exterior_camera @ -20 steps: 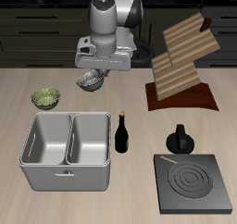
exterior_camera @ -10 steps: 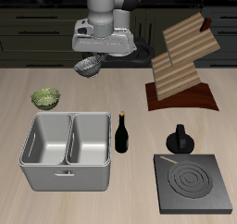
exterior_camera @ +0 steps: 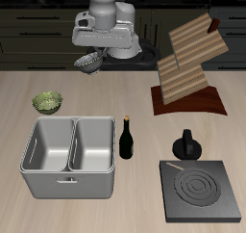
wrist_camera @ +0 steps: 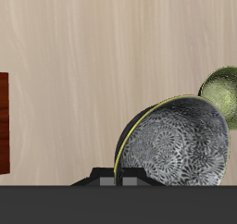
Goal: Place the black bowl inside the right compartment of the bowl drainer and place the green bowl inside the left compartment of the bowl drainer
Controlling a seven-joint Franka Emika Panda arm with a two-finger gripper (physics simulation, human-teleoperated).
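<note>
Gripper [exterior_camera: 93, 60] | fingers pinching black bowl [wrist_camera: 176, 142] by rim, tilted, high above bench (clearance for transit) | bowl drainer [exterior_camera: 69, 175] empty | green bowl [exterior_camera: 46, 103] waits behind it

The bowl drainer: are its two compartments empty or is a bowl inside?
Empty: both basins of the bowl drainer show bare metal. The black bowl hangs in the gripper.

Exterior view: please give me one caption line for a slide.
Gripper holds the black bowl above the table, behind the green bowl and the bowl drainer.
</note>
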